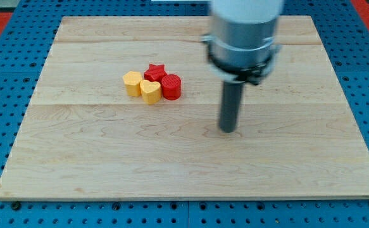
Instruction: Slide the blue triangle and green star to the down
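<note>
The pale wooden counter [76, 158] carried only four clustered blocks toward its left-centre: yellow hexagon [132, 83], yellow heart [150, 91], red star [155, 71], red cylinder [171, 86]. Neither blue triangle nor green star showed (perhaps hidden), so progress couldn't be judged. The tip [227, 130], no pincer, rested well right. No writing was legible.
</note>
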